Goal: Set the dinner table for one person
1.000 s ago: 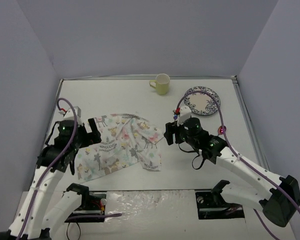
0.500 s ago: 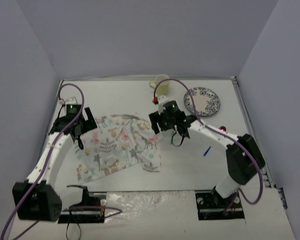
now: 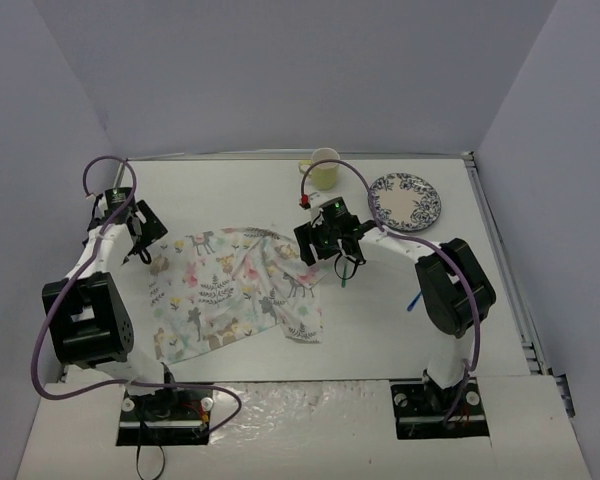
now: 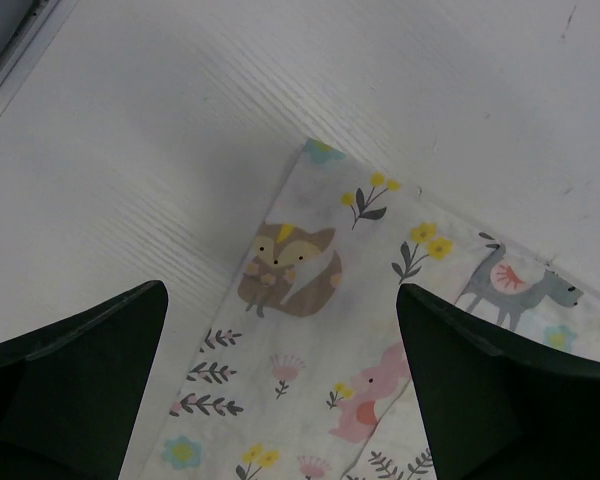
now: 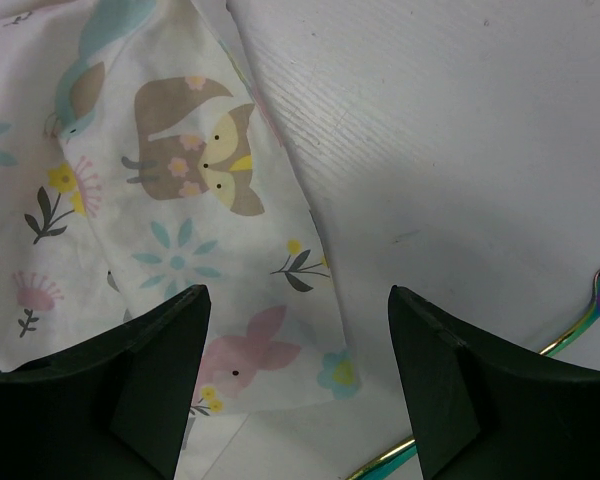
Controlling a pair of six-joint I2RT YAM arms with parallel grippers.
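- Lower wide-open, empty left gripper (image 4: 280, 340) onto placemat (image 4: 310, 280) corner; pinch cloth only.
- Do likewise with open, empty right gripper (image 5: 295, 335); pull apart, flattening folds on dinner table (image 3: 380, 335).

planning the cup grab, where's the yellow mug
In the top view the yellow mug stands near the middle of the far edge of the dinner table, just left of the patterned plate.

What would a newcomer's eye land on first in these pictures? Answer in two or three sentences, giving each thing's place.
The rumpled animal-print placemat, left of centre on the white dinner table, stands out first. The left gripper and right gripper hang open above its two far corners. Behind it, a yellow mug stands at the far edge, a blue-patterned plate to its right.
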